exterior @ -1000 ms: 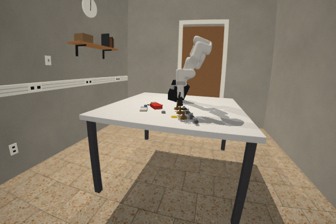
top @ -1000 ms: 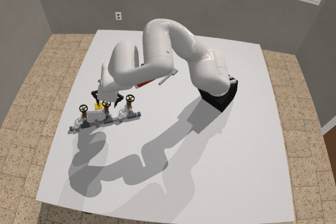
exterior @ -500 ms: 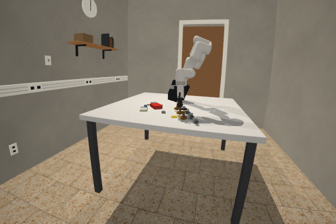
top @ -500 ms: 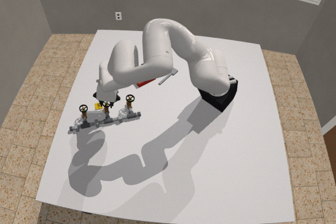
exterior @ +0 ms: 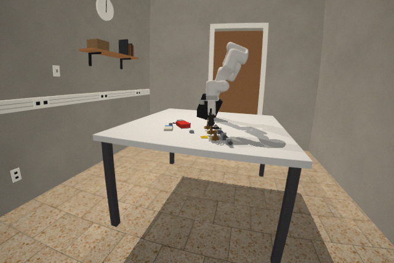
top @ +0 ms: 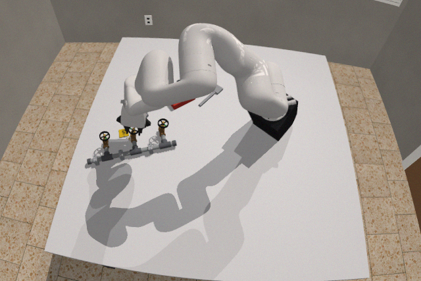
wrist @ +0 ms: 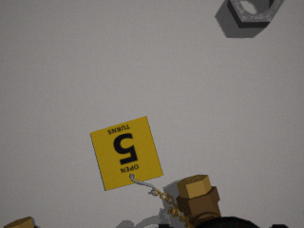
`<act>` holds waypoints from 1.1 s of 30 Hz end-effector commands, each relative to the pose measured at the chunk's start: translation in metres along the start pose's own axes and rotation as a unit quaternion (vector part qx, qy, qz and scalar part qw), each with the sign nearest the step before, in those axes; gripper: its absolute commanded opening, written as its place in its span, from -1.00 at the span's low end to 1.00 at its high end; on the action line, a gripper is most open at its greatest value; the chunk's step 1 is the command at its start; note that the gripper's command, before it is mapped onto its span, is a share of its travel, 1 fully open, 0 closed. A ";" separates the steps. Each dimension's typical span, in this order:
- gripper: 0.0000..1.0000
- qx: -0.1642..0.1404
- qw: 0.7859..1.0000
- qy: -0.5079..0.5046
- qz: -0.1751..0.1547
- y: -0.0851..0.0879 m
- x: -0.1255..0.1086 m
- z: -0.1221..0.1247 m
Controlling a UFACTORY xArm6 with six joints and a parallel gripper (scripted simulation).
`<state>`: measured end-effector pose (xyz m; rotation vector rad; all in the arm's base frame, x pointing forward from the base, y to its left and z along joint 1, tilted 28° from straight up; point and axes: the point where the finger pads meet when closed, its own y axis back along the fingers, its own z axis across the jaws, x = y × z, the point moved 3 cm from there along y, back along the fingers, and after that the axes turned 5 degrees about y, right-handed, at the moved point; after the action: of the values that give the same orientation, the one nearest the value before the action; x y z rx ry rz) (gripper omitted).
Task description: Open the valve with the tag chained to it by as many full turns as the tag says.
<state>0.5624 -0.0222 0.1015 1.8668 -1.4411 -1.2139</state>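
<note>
Three valves with black handwheels stand on a grey pipe (top: 131, 153) on the white table. The left valve (top: 102, 132) and the right valve (top: 166, 120) stand free. My gripper (top: 133, 128) is down over the middle valve's handwheel (top: 133, 130) and is shut on it. A yellow tag (wrist: 125, 152) reading "OPEN 5 TURNS" lies on the table, chained to the middle valve's brass body (wrist: 198, 196). The tag also shows in the top view (top: 122, 132). In the wrist view the handwheel is only a dark edge at the bottom, and the fingers are hidden.
A grey hex nut (wrist: 250, 10) lies on the table beyond the tag. A red box (exterior: 183, 124), a small white and blue block (exterior: 168, 127) and a grey bar (top: 210, 96) lie further back. The arm's black base (top: 275, 121) stands to the right.
</note>
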 end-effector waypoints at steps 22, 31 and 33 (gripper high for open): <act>-1.00 0.002 0.991 0.130 0.001 0.001 0.000 -0.002; -1.00 0.002 0.943 0.333 0.001 0.001 0.000 -0.002; -1.00 0.002 0.922 0.387 0.001 0.001 0.000 -0.002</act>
<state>0.5631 -0.0218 0.1019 1.9701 -1.0931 -0.5977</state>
